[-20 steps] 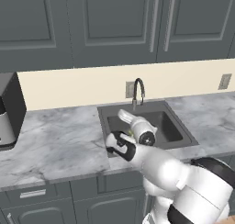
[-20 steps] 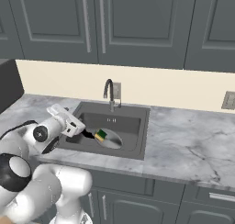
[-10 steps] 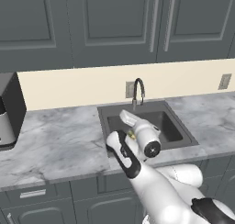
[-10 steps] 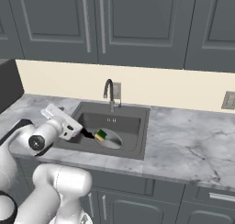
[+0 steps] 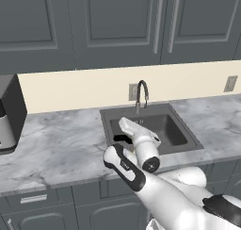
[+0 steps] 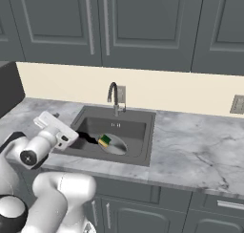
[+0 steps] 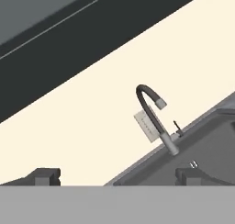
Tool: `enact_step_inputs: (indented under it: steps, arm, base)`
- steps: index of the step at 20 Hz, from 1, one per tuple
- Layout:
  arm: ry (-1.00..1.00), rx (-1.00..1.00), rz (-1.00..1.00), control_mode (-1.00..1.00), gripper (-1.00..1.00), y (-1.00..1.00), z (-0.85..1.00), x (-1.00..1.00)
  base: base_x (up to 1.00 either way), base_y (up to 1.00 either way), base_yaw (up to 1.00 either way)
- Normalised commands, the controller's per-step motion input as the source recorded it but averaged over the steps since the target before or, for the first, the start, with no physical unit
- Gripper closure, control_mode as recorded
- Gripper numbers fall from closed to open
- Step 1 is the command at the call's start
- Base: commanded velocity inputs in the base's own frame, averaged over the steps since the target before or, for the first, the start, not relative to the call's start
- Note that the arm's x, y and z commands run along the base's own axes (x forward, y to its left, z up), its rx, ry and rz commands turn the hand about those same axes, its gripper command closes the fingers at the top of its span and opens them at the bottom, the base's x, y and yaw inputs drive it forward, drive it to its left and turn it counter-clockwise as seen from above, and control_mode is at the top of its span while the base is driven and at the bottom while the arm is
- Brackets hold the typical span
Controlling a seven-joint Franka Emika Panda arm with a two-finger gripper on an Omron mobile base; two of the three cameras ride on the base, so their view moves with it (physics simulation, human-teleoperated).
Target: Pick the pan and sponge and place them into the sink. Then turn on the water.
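1. Looking into the dark grey recessed sink (image 6: 143, 132), I see the round silver metal pan (image 6: 116, 146) lying inside.
2. My green-topped yellow sponge (image 6: 104, 141) rests on it.
3. My two-finger gripper (image 7: 117, 176) hangs wide and empty, facing the dark gooseneck faucet (image 7: 153, 115).

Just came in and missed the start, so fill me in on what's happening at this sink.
The robot arm is working at the sink. The pan already lies in the basin with the sponge on it. The gripper is open and holds nothing, and it points toward the faucet. No water runs from the spout, so turning it on is what remains.
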Motion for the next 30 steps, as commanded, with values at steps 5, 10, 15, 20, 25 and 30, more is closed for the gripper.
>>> enact_step_inputs:
  steps: [5,10,15,20,25,30]
  arm:
    - [0.06,-0.01,0.0,-1.0,-1.0,-0.39,0.32,-0.34]
    - [0.08,0.0,0.0,-1.0,-1.0,-0.42,0.34,-0.3]
    - [0.1,0.0,-0.02,-1.0,-1.0,-0.43,0.3,-0.24]
    - [0.09,-0.01,-0.01,-1.0,-1.0,-0.42,0.33,-0.23]
    - [0.08,-0.03,0.0,-1.0,-1.0,-0.43,0.3,-0.24]
    - [0.07,-0.05,-0.01,-1.0,-1.0,-0.41,0.31,-0.24]
  base:
    - [0.0,0.0,0.0]
    - [0.0,0.0,0.0]
    - [0.0,0.0,0.0]
    - [0.0,0.0,0.0]
    - [0.0,0.0,0.0]
    - [0.0,0.0,0.0]
